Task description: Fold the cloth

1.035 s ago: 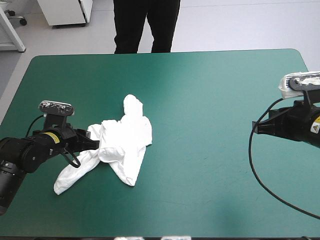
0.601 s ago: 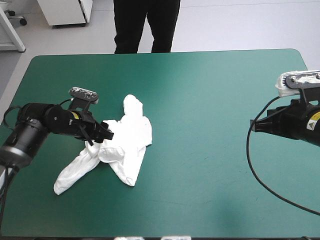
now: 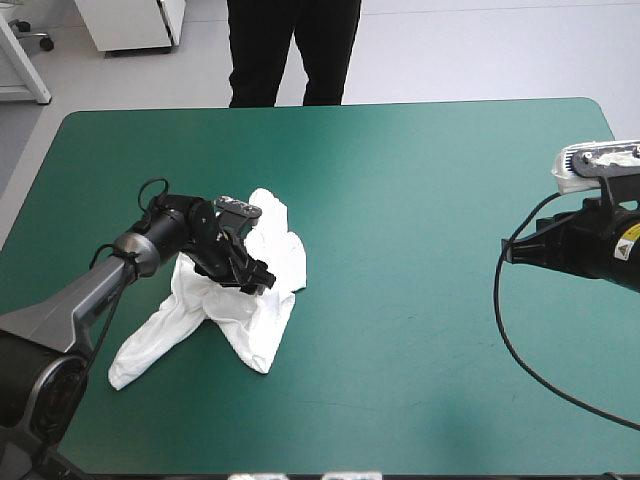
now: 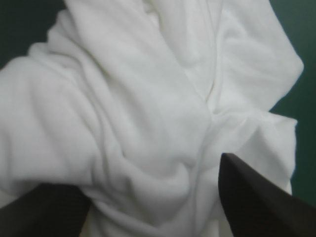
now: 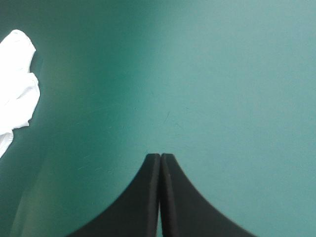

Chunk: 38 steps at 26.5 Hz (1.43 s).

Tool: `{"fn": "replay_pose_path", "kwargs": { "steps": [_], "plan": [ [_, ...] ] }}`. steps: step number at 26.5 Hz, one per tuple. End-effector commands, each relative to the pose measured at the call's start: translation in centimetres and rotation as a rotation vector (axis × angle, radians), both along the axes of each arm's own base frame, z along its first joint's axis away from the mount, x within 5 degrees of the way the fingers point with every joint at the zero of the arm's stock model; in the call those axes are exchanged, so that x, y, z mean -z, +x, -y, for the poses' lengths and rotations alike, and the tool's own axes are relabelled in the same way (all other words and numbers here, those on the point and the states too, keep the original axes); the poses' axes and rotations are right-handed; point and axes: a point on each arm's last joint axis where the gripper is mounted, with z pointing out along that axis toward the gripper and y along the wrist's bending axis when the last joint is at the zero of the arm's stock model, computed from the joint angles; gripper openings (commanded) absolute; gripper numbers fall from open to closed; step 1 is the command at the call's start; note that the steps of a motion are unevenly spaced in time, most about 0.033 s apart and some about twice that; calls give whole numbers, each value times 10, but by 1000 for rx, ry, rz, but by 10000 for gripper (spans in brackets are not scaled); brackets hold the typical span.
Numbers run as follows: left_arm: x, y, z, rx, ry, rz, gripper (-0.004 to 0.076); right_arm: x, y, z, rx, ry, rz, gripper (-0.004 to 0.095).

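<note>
High view: the T-shirt [image 3: 256,328] lies as a crumpled heap left of the frame's centre on the teal-green cover [image 3: 420,180], with one narrow strip trailing toward the lower left. The left gripper [image 3: 250,281] is over the middle of the heap. The right gripper [image 3: 510,254] hangs well apart from the cloth at the right edge of the frame.

Left wrist view: the black fingers [image 4: 247,192] stand apart, and bunched folds of the T-shirt [image 4: 148,98] fill the space between and ahead of them. Nothing is clamped yet.

Right wrist view: the right gripper [image 5: 160,156] has its fingers pressed together into one arch over bare cover. Only an edge of the T-shirt [image 5: 17,84] shows, far ahead and to one side.

The step in hand is judged to be a first grasp to open out the heap. To do it well, the fingers should close on a single outer fold or hem. A thick central wad would likely lift as a lump. A lift and sideways draw should then let the folds fall open.
</note>
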Motion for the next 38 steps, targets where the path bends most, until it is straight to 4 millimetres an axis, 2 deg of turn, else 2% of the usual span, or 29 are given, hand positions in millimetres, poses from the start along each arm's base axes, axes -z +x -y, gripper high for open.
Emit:
{"fn": "replay_pose_path", "kwargs": {
  "steps": [1, 3, 5, 8, 10, 11, 17, 23, 32, 38],
  "plan": [
    [2, 7, 12, -24, 18, 43, 467, -7, -3, 3, 13, 0, 34, -13],
    [15, 10, 12, -21, 73, 8, 426, -7, -3, 3, 12, 1, 33, -13],
    [18, 10, 12, -20, 81, -7, 279, -7, -3, 3, 13, 0, 34, -13],
    [15, 9, 15, 26, 68, 1, -9, -8, -3, 4, 18, -7, 36, -13],
    [6, 4, 30, 113, 15, 19, -9, -8, -3, 5, 27, -21, 40, -13],
    [0, 1, 44, 159, 10, 43, -9, -8, -3, 5, 27, -21, 40, -13],
    [-22, -21, 98, 360, -13, 124, -9, -8, -3, 6, 36, -13, 38, -13],
    [-33, -48, 137, 503, -24, 178, -9, -8, -3, 6, 51, 6, 34, -13],
    [-29, -92, 176, 674, -19, 177, -9, -8, -3, 6, 59, 16, 32, -13],
    [-29, -103, 185, 704, -33, 185, -8, -8, -3, 6, 61, 17, 31, -13]
  ]
}}
